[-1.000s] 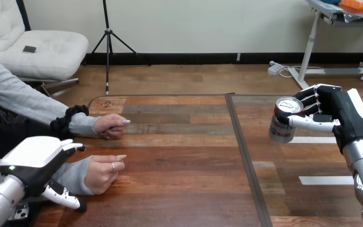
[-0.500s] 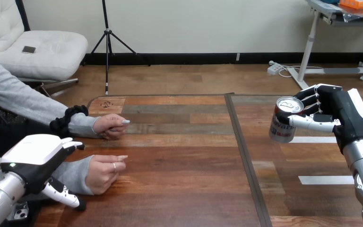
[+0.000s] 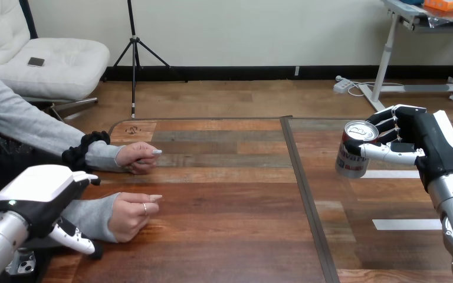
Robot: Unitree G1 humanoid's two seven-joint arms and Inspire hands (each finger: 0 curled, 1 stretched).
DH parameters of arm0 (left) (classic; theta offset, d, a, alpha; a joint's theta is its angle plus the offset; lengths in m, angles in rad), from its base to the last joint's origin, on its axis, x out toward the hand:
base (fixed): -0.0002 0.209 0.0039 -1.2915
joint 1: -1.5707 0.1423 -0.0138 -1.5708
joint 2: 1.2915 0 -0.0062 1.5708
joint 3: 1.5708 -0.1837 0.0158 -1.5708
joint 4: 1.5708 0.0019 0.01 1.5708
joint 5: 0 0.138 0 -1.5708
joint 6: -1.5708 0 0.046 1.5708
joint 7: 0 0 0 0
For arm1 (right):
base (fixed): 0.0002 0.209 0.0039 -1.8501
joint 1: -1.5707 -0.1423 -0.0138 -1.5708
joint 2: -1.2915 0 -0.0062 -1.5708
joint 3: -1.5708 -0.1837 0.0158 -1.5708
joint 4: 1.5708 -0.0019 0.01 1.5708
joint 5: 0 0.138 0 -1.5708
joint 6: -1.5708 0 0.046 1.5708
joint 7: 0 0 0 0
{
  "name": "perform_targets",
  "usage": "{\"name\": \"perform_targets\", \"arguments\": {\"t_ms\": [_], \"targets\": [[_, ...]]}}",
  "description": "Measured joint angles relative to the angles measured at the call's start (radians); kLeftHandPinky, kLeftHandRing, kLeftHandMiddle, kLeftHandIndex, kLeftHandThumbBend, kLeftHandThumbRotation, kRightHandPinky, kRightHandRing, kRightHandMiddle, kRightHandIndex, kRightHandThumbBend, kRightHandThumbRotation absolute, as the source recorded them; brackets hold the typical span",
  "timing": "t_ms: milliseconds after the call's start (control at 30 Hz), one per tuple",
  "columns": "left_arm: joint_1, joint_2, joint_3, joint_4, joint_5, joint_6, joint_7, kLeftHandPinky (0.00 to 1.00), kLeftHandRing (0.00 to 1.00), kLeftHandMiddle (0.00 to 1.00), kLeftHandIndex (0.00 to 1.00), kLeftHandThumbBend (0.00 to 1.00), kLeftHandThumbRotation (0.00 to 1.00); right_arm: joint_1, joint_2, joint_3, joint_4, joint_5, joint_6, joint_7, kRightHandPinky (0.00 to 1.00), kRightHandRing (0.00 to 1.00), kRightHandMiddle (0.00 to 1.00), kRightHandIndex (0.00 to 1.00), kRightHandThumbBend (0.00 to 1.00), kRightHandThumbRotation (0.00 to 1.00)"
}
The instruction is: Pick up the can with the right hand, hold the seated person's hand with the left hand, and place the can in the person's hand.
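Right hand point(image 3: 416, 144) grips the near-upright can point(image 3: 354, 156), well apart from the person's near hand point(image 3: 131, 215), which lies just beyond the left hand's point(image 3: 38, 191) seemingly uncurled fingers point(image 3: 86, 176).

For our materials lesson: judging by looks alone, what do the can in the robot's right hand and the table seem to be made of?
The can, held in the right hand: probably thin metal, since its top is bright, shiny silver; the side is printed. The table: wood or a wood-look surface, brown planks with streaky grain and a dull sheen.
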Motion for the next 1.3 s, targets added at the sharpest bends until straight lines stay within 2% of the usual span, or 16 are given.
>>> {"name": "perform_targets", "arguments": {"t_ms": [433,733,1000,1200,1300], "targets": [[-0.016,0.008,-0.010,0.003,0.003,0.069,-0.038,0.77,0.84,0.84,0.82,1.00,0.33,0.000,0.000,0.000,0.000,0.000,-0.006,0.002,0.33,0.37,0.41,0.44,0.71,0.00],[-0.018,0.016,-0.009,0.000,-0.034,0.092,-0.074,0.77,0.83,0.84,0.81,1.00,0.24,0.000,0.000,0.000,0.000,0.001,-0.006,0.003,0.34,0.37,0.41,0.44,0.72,0.00],[-0.018,0.018,-0.008,-0.018,-0.061,0.121,-0.101,0.70,0.81,0.84,0.81,1.00,0.21,0.000,-0.001,0.000,0.000,0.001,-0.006,0.002,0.33,0.36,0.41,0.44,0.71,0.00],[-0.018,0.021,-0.008,-0.046,-0.078,0.157,-0.156,0.67,0.79,0.83,0.80,0.99,0.18,0.000,-0.001,0.000,0.000,0.000,-0.006,0.002,0.33,0.36,0.41,0.44,0.71,0.00],[-0.018,0.024,-0.008,-0.053,-0.086,0.159,-0.171,0.61,0.72,0.78,0.79,0.98,0.15,0.000,-0.001,0.000,0.000,0.000,-0.006,0.002,0.33,0.36,0.41,0.44,0.71,0.00]]}}
